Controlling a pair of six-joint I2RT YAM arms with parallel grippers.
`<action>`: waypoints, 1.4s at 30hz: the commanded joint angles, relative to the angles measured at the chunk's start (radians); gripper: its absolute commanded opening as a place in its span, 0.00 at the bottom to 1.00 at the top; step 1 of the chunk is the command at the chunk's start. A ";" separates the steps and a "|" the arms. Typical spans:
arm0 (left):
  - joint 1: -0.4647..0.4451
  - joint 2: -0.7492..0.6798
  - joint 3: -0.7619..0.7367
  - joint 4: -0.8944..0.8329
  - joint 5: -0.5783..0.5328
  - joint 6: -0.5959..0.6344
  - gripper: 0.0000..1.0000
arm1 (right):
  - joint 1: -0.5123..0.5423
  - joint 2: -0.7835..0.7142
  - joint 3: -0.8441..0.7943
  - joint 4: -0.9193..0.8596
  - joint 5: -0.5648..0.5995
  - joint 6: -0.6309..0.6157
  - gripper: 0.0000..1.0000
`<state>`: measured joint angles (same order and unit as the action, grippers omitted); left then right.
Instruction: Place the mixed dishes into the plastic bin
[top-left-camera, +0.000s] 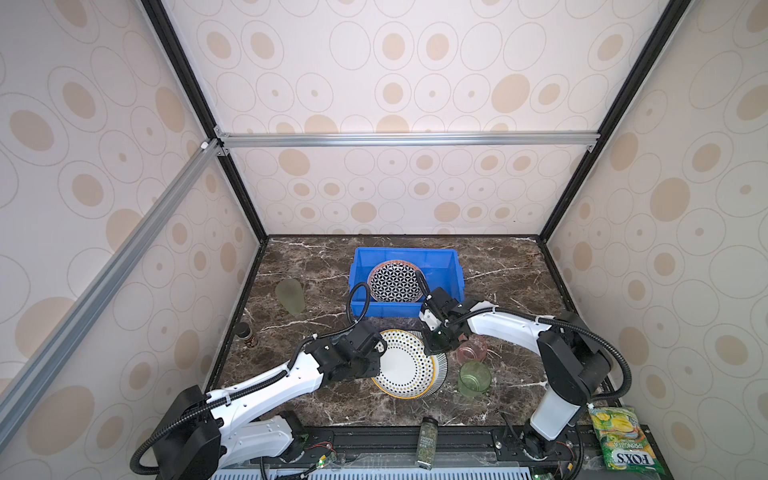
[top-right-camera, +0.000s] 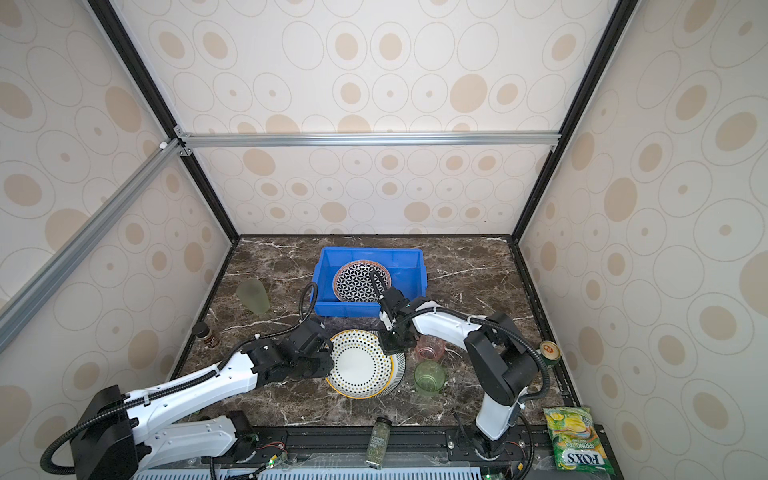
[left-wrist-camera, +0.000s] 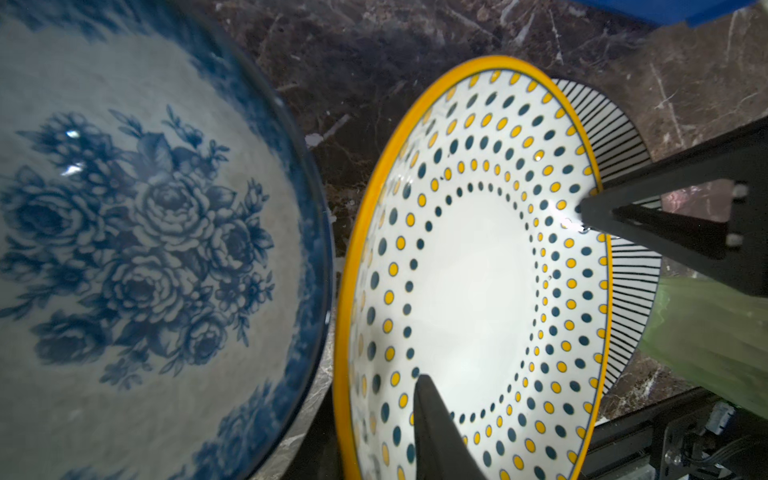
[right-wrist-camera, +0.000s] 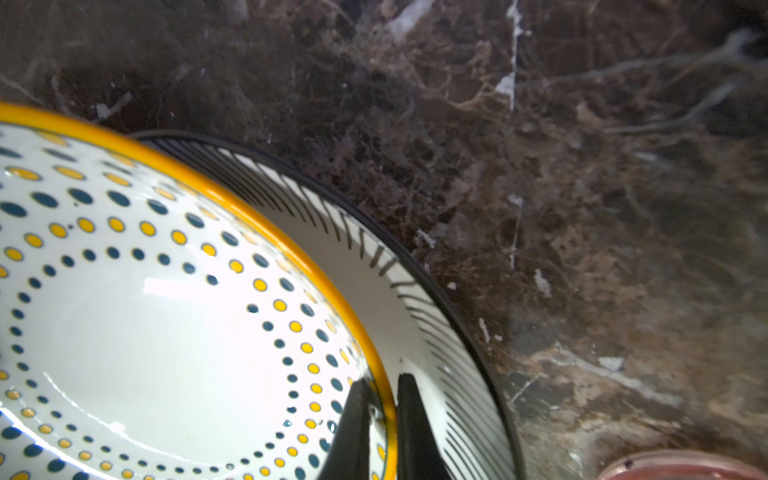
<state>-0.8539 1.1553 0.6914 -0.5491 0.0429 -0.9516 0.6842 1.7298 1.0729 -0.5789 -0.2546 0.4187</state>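
Note:
A yellow-rimmed dotted plate (top-left-camera: 405, 365) (left-wrist-camera: 478, 270) lies on a striped plate (top-left-camera: 441, 370) (right-wrist-camera: 415, 316) at the table's front middle. My right gripper (top-left-camera: 432, 351) (right-wrist-camera: 382, 378) is shut on the dotted plate's rim on the bin side. My left gripper (top-left-camera: 379, 353) is at the plate's opposite edge; one finger (left-wrist-camera: 436, 428) lies over the plate's inside and the other is hidden. A blue-white floral bowl (left-wrist-camera: 145, 249) sits beside the plate. The blue bin (top-left-camera: 382, 309) holds a black-white geometric plate (top-left-camera: 395, 282). A pink cup (top-left-camera: 471, 349) and a green cup (top-left-camera: 473, 378) stand right of the plates.
A frosted green cup (top-left-camera: 289, 296) lies at the left of the table, with a small brown bottle (top-left-camera: 248, 334) near the left edge. A spice jar (top-left-camera: 428, 442) lies on the front rail. A snack packet (top-left-camera: 623, 440) is at the front right.

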 joint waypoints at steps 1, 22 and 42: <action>-0.022 0.022 0.000 0.089 0.046 -0.027 0.21 | 0.000 0.063 -0.060 0.044 0.006 0.051 0.00; -0.031 -0.030 0.073 0.045 -0.052 -0.038 0.00 | 0.001 -0.069 -0.027 -0.019 0.039 0.043 0.01; -0.032 -0.027 0.275 -0.115 -0.184 0.085 0.00 | 0.001 -0.265 0.108 -0.135 0.077 0.029 0.14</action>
<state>-0.8780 1.1500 0.8665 -0.6785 -0.0971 -0.9058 0.6842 1.4986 1.1465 -0.6704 -0.1902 0.4450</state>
